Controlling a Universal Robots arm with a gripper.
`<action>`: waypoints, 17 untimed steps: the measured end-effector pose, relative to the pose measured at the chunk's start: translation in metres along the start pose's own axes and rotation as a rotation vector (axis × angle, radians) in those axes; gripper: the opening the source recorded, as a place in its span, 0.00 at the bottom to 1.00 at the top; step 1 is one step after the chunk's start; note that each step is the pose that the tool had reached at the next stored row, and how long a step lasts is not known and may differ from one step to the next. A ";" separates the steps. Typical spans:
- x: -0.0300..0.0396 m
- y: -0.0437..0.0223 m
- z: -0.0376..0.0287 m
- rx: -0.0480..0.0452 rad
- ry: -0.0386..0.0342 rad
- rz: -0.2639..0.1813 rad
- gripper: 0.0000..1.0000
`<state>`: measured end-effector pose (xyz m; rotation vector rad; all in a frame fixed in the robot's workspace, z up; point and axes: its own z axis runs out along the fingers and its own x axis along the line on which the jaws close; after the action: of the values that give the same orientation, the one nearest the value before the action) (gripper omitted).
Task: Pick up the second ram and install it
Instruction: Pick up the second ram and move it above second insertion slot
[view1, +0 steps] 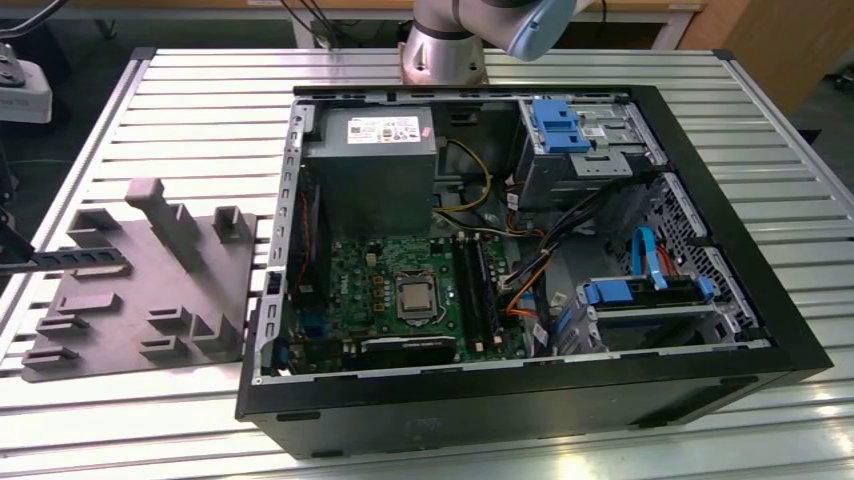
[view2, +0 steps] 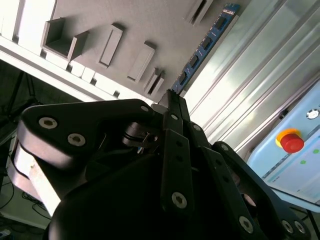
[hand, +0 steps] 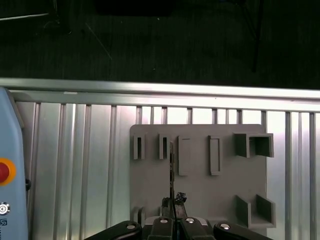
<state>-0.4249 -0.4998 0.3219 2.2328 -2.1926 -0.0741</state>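
1. The arm's round base (view1: 441, 45) stood at the far edge of the counter (view1: 200, 110), behind the open computer case (view1: 534, 400). From there the arm went up and out of the exterior view.
2. In the second wrist view, the black pincer (view2: 170, 98) pointed at the gray holder tray (view2: 150, 25). Its fingers were close together.
3. The pincer looked closed on one end of the second ram (view2: 205, 47). One finger partly hid the exact spot of the grip.
4. The second ram was a thin blue stick with dark chips on it. It stuck straight out from the pincer's tips, over the tray. Its far end reached the tray's edge, next to the counter's shiny slats.
5. In the first wrist view, the ram showed edge-on as a thin dark line (hand: 171, 165). It sat over the tray, between two of the tray's slot pieces.
6. In the exterior view, the ram was a dark bar (view1: 80, 258) at the exterior view's left. It crossed the tray's edge and was well apart from the case.
7. Inside the case lay the green motherboard (view1: 387, 270) with a square silver chip (view1: 416, 297) on it. Bright blue drive clips (view1: 558, 125) sat at the case's far side.
8. A red stop button (view2: 292, 142) on a pale blue box lay on the counter near the tray.
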 end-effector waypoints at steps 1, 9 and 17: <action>0.0000 0.0000 -0.0006 0.0000 0.0000 0.000 0.12; -0.0002 0.0003 -0.0072 0.0000 0.0000 0.000 0.12; -0.0004 0.0007 -0.0157 0.0000 0.0000 0.000 0.12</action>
<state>-0.4249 -0.4998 0.3376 2.2327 -2.1926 -0.0741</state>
